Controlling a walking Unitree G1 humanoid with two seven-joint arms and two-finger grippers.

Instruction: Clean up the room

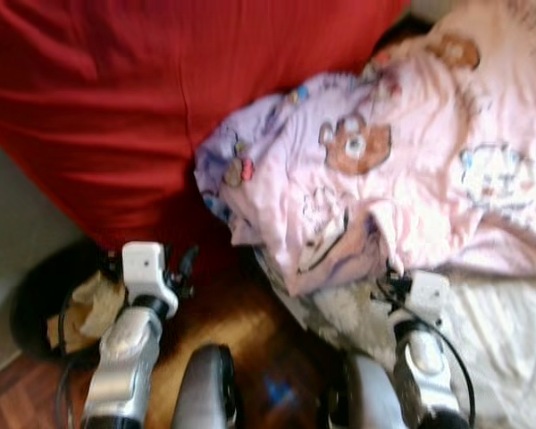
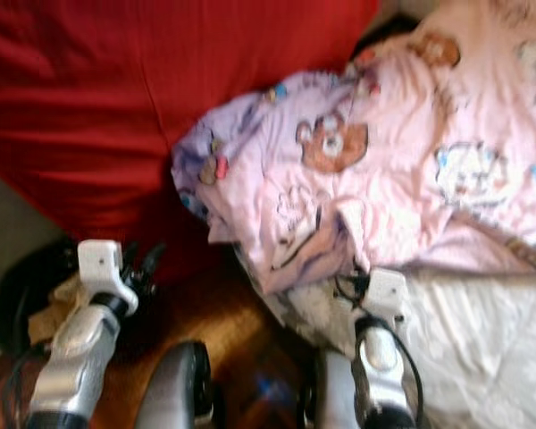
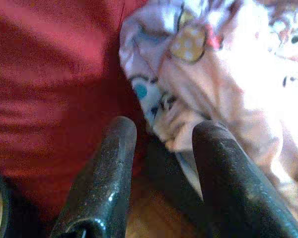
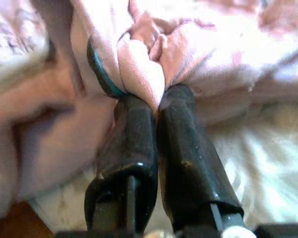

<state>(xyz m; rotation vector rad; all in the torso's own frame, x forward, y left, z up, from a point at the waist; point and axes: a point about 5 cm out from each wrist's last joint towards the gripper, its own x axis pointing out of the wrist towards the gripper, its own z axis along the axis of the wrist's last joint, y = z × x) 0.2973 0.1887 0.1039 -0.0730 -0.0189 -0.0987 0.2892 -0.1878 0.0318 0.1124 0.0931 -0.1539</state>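
Note:
A pink blanket (image 1: pixel 402 170) printed with bears lies crumpled over a white bed cover (image 1: pixel 500 340). My right gripper (image 4: pixel 156 101) is shut on a fold of this pink blanket (image 4: pixel 149 59) at its near edge, and its wrist (image 1: pixel 420 304) is low at the blanket's hem. My left gripper (image 3: pixel 161 131) is open, hovering with nothing between its fingers (image 3: pixel 116 148) just short of the blanket's left corner (image 3: pixel 174 89). The left wrist (image 1: pixel 147 277) sits over the wooden floor beside a red cover (image 1: pixel 161 98).
A large red cover (image 2: pixel 116 98) drapes the left and back. Brown wooden floor (image 1: pixel 250 331) lies between my arms. A dark round object with a tan crumpled thing (image 1: pixel 89 308) sits at the left near a grey wall strip (image 1: pixel 9 232).

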